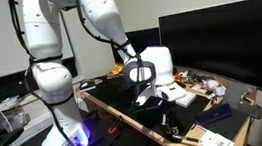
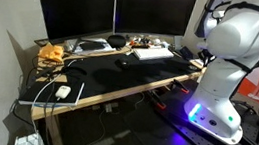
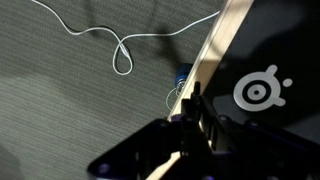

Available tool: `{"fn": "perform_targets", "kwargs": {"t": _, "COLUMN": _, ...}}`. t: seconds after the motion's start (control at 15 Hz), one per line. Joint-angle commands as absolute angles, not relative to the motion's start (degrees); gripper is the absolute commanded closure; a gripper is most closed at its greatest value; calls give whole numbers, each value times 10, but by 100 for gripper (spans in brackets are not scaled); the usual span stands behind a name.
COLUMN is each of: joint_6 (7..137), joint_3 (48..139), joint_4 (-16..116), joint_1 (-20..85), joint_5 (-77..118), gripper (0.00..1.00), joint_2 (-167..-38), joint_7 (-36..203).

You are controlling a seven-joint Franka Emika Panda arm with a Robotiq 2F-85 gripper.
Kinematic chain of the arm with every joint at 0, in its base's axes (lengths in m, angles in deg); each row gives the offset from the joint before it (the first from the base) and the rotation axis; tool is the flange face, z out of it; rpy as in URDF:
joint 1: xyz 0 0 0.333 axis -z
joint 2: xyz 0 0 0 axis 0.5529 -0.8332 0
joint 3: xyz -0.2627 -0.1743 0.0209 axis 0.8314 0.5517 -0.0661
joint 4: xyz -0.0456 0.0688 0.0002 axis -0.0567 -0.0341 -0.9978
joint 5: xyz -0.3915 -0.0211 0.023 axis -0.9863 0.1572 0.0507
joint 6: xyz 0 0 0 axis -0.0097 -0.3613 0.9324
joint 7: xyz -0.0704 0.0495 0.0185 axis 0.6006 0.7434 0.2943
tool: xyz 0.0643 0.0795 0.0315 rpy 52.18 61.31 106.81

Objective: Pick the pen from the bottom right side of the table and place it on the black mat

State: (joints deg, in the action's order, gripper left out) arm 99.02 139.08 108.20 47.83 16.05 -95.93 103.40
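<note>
In the wrist view my gripper hangs over the light wood edge of the table. Its dark fingers look shut on the pen, a thin dark stick that points up between them. The black mat with its white round logo lies just right of the fingers. In an exterior view the gripper is low at the front corner of the table, beside the black mat. The mat and the table show in both exterior views.
A white cable loops on the grey carpet left of the table edge. Large monitors stand at the back. A white keyboard and orange clutter lie on the table. The robot base stands beside the table.
</note>
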Motion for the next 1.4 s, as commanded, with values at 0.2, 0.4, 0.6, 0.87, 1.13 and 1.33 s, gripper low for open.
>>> {"fn": "perform_targets", "kwargs": {"t": 0.2, "joint_6": 990, "joint_3": 1413, "joint_4": 1095, "joint_1": 463, "joint_5": 98, "gripper": 97, "joint_2": -942, "joint_7": 1034}}
{"fn": "perform_targets", "kwargs": {"t": 0.4, "joint_6": 990, "joint_3": 1413, "joint_4": 1095, "joint_1": 464, "joint_5": 96, "gripper": 87, "joint_2": -943, "joint_7": 1034}}
{"fn": "perform_targets", "kwargs": {"t": 0.6, "joint_6": 990, "joint_3": 1413, "joint_4": 1095, "joint_1": 464, "joint_5": 96, "gripper": 87, "joint_2": -943, "joint_7": 1034}}
{"fn": "perform_targets", "kwargs": {"t": 0.87, "joint_6": 997, "joint_3": 1416, "joint_4": 1097, "joint_1": 462, "joint_5": 91, "gripper": 97, "joint_2": -942, "joint_7": 1038}}
{"fn": "perform_targets", "kwargs": {"t": 1.13, "joint_6": 1028, "joint_3": 1430, "joint_4": 1106, "joint_1": 420, "joint_5": 20, "gripper": 97, "joint_2": -945, "joint_7": 1092}}
{"fn": "perform_targets", "kwargs": {"t": 1.33, "joint_6": 1035, "joint_3": 1451, "joint_4": 1105, "joint_1": 367, "joint_5": -81, "gripper": 97, "joint_2": -941, "joint_7": 1175}}
